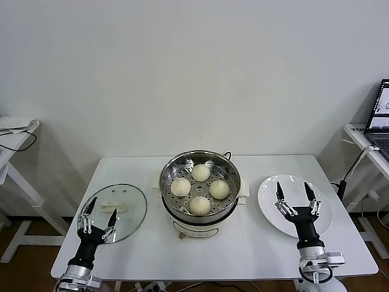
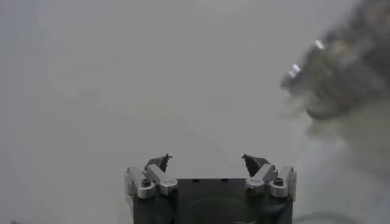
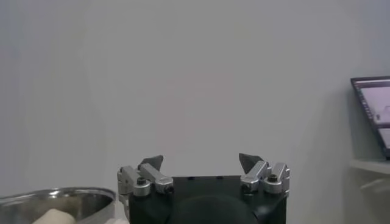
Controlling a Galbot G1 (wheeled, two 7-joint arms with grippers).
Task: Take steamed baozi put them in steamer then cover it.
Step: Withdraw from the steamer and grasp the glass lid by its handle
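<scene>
On the table [image 1: 146,252], four baozi [image 1: 200,188] already sit in the steamer [image 1: 200,182]; the glass lid [image 1: 115,212] lies left of it, rigid, slippery, breakable, best taken by its white handle [image 1: 113,206]. Left pincer [image 1: 97,217] and right pincer [image 1: 296,196] both stand wide, empty.

A plain white painted wall [image 1: 194,73] fills the background. In front of it stands a white rectangular table [image 1: 140,243]. A white side table [image 1: 12,143] carrying a black cable sits at the left. A white desk [image 1: 364,137] at the right supports an open black laptop [image 1: 380,115]. The floor [image 1: 30,237] is brown.
</scene>
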